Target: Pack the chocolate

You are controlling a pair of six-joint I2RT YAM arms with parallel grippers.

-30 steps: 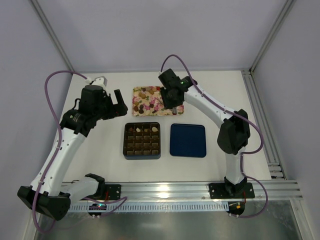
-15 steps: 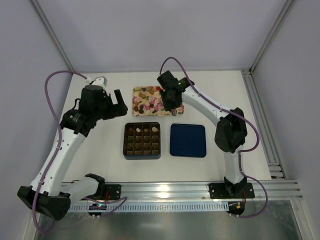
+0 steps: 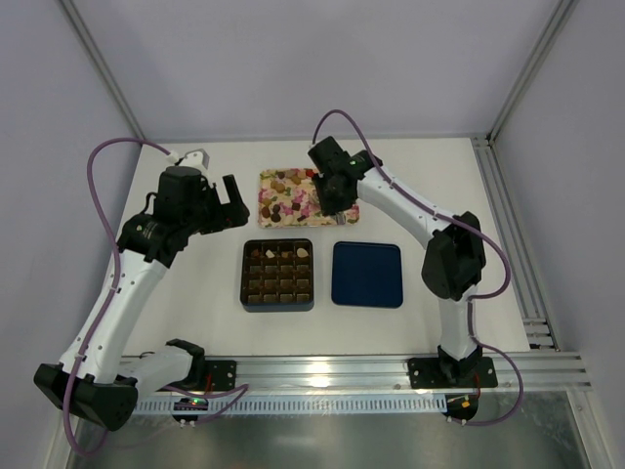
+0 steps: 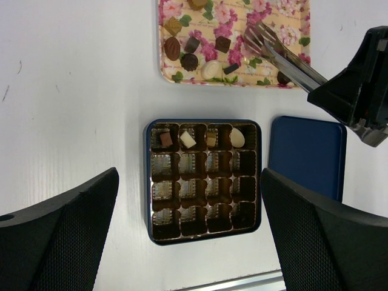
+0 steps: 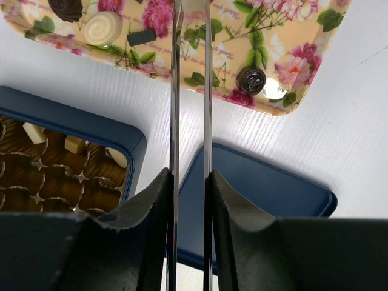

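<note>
The chocolate (image 3: 286, 193) lies loose on a floral tray (image 3: 270, 176), and four pieces sit in the top row of the dark grid box (image 3: 278, 275). My right gripper (image 3: 334, 198) is shut on a pair of metal tongs (image 4: 273, 53). Their tips (image 4: 255, 36) hang over the tray's right part. In the right wrist view the tong arms (image 5: 176, 91) run between my fingers (image 5: 145, 206) and leave the top of the frame, so I cannot tell whether they hold a piece. My left gripper (image 4: 191, 242) is open, high above the box (image 4: 203, 176).
The flat navy lid (image 3: 367, 275) lies right of the box. A dark round bonbon (image 5: 250, 79) sits near the tray's corner and a cream one (image 5: 103, 27) at its edge. Metal frame rails run along the right and near table edges.
The tong arms have been squeezed closer together. The right wrist has shifted slightly over the tray. The left arm has not moved.
</note>
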